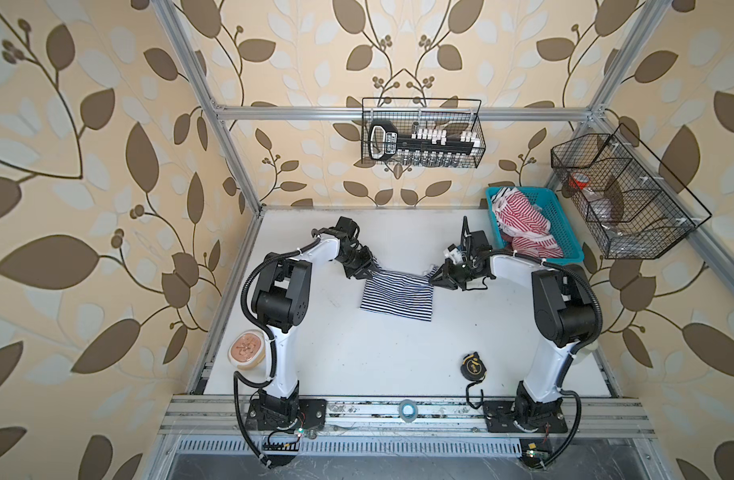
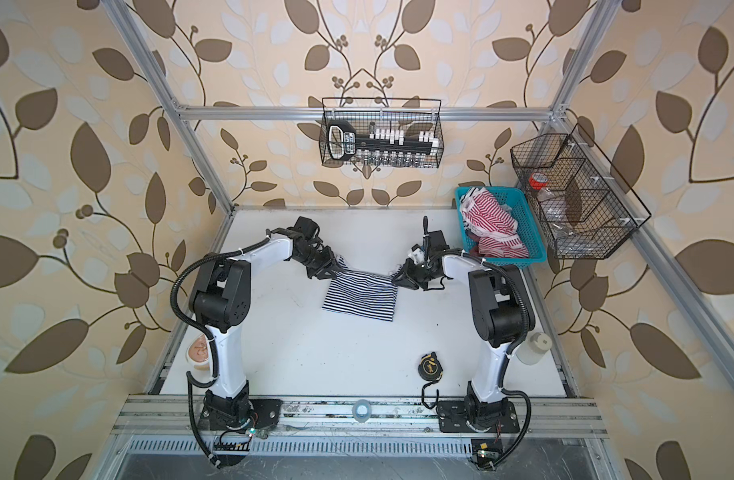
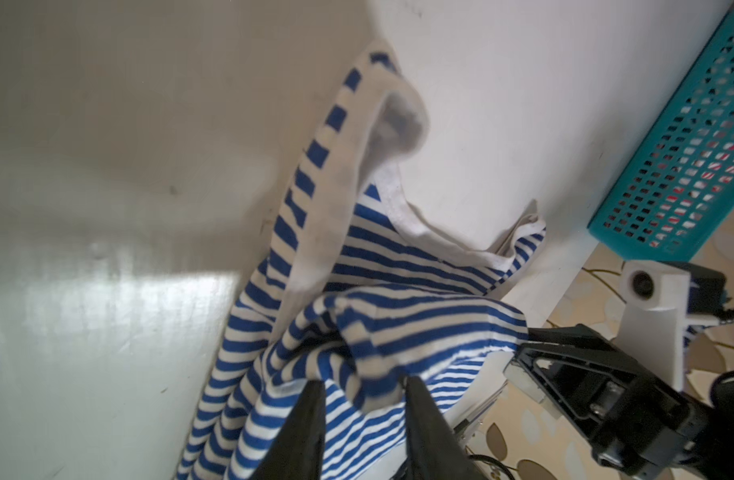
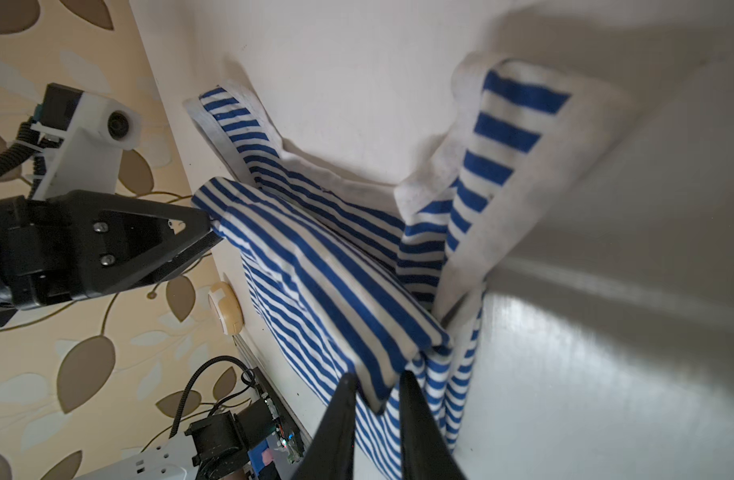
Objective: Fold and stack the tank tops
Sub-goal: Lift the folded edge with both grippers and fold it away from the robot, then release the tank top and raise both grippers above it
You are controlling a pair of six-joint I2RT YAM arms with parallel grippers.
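Tank tops number two that we can count: the navy top [image 1: 398, 297] lies near the middle of the desk [image 1: 357, 353], a little toward 12 o'clock, and the red top [image 1: 523, 224] sits crumpled in the one teal basket [image 1: 567, 220] at the desk's 2 o'clock corner. Whether more cloth hides under that red heap we cannot tell. The navy top is a rough rectangle with a fold of its body raised along its 12 o'clock edge. Its two straps [image 4: 511, 137] curl up off the desk beyond that fold. The left gripper [image 1: 367, 272] is at the top's 11 o'clock corner and the right gripper [image 1: 434, 280] at its 1 o'clock corner. Each has its jaws part way apart with the striped fold between them, the right narrower than the left. Whether either one pinches the cloth we cannot tell. We judge the task to be early: the first top is mid-fold, the red one has not left the basket, and no stack exists yet.
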